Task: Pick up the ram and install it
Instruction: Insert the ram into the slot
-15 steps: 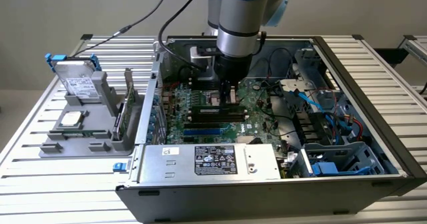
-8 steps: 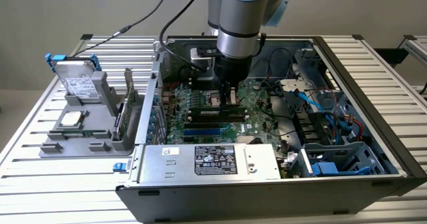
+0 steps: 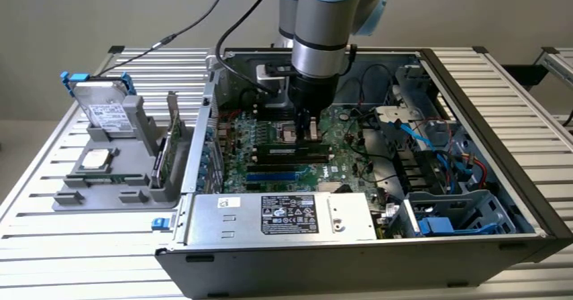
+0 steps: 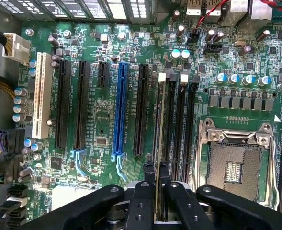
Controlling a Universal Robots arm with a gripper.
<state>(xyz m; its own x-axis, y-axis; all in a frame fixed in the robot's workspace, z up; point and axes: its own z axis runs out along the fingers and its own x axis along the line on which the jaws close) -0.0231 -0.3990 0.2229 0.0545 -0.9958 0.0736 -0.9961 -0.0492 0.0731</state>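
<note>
Fingers [image 4: 143, 201]: black, paired, drawn narrow and clamped on the two faces of the ram [image 4: 159, 120].
Gripper [image 4: 156, 168]: in the exterior view [image 3: 310, 131] it hangs straight down from the arm, low inside the open computer case [image 3: 501, 112], over the middle of the motherboard [image 4: 102, 124].
Ram: thin green stick, seen edge-on from the wrist, running lengthwise out from between the fingers. It lies in line with the bank of black memory slots [image 4: 178, 124], over the slot nearest the expansion slots, its far end beside a white latch [image 4: 162, 75].
Neighbours: empty CPU socket [image 4: 236, 163] on one side of the memory bank, black and blue PCIe slots [image 4: 119, 110] on the other.
Outside the case: grey parts holder [image 3: 98, 179] on the exterior view's left, carrying a silver hard drive [image 3: 106, 109] and a green expansion card [image 3: 170, 145].
Progress, by judgement: pick-up done, stick aligned to its slot. Whether the lower edge has entered the slot cannot be told, so seating counts as unfinished and the grip is not released.
</note>
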